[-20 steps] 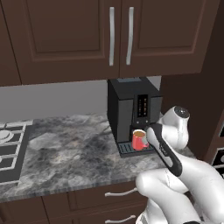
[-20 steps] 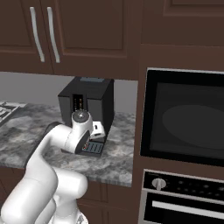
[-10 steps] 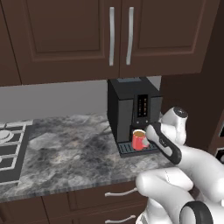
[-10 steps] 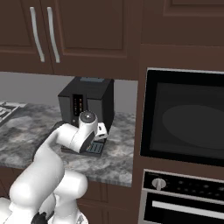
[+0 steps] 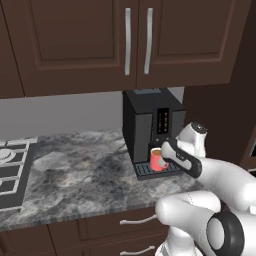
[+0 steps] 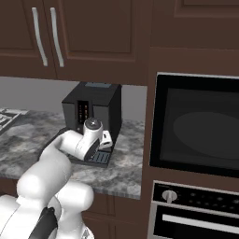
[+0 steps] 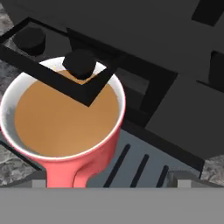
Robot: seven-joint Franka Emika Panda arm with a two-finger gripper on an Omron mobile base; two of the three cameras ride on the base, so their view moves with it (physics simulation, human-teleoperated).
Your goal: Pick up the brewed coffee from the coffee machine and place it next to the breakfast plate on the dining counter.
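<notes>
Gripper (image 5: 167,152) is seen right up at the front of the coffee machine (image 5: 150,130), with the jaws spread fully wide and nothing held between them. From the left base view it is parked just beside the red mug (image 5: 157,159), on the mug's right, though contact can't be made out at that size. In the hand view the mug (image 7: 65,127) is looked down on from close above: brown coffee fills it nearly to the white inner rim, and its handle is turned toward the bottom of that view. The two grey finger tips (image 7: 38,183) are barely seen at the bottom edge, one on either side of the handle, apart from the mug's wall as far as can be told.

The mug is sat on the slatted drip tray (image 7: 144,168) under the machine's black spout, so it's not lifted. The machine itself is stood on a grey marbled countertop (image 5: 75,175) below dark wood wall cabinets (image 5: 135,40) with steel bar handles. A stove's burner grate (image 5: 10,170) is visible at the far left of the counter. From the right base view a built-in black oven (image 6: 198,123) is seen in a tall wood unit just right of the machine (image 6: 93,109), with a control panel and knob (image 6: 169,196) below it.
</notes>
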